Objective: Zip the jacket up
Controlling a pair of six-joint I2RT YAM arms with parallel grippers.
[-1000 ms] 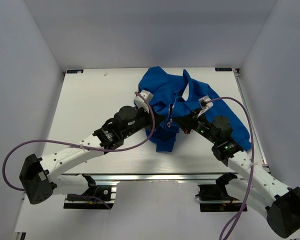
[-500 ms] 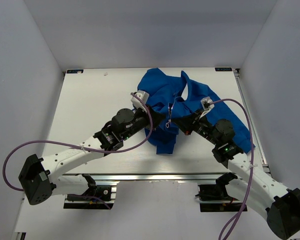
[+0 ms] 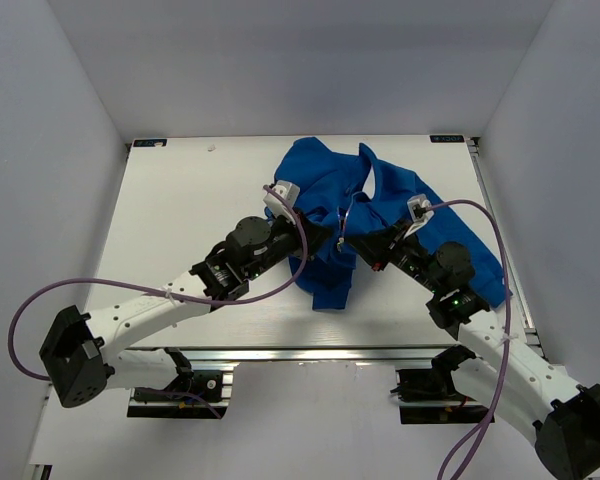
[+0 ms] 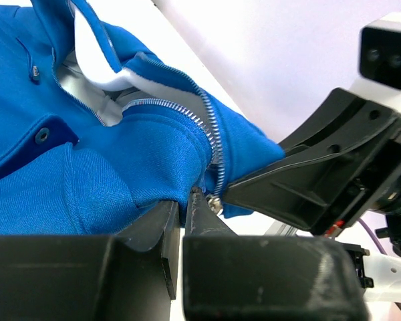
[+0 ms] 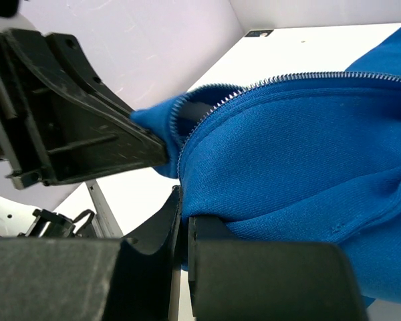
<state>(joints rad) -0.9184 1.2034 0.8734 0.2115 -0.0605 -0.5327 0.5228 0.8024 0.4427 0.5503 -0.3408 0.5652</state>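
The royal-blue fleece jacket (image 3: 390, 200) lies crumpled at the table's far right, its front open and its pale lining (image 4: 97, 50) showing. My left gripper (image 3: 325, 237) is shut on the fabric of one front edge, right beside the bottom end of the silver zipper (image 4: 212, 137). My right gripper (image 3: 366, 246) is shut on the fabric of the other front edge, just below its zipper teeth (image 5: 307, 76). The two grippers face each other closely, and both held edges are lifted a little. The left wrist view shows the jacket (image 4: 87, 174) and the right wrist view shows it too (image 5: 307, 160).
The white table (image 3: 190, 210) has walls at the back and on both sides. The right gripper's black finger (image 4: 307, 180) shows close in the left wrist view. The left gripper's body (image 5: 73, 134) shows close in the right wrist view. Purple cables (image 3: 480, 230) loop over both arms.
Both grippers have risen slightly, still holding the jacket's front edges. The right arm has moved a little to the right. The jacket's collar area has bunched a bit.
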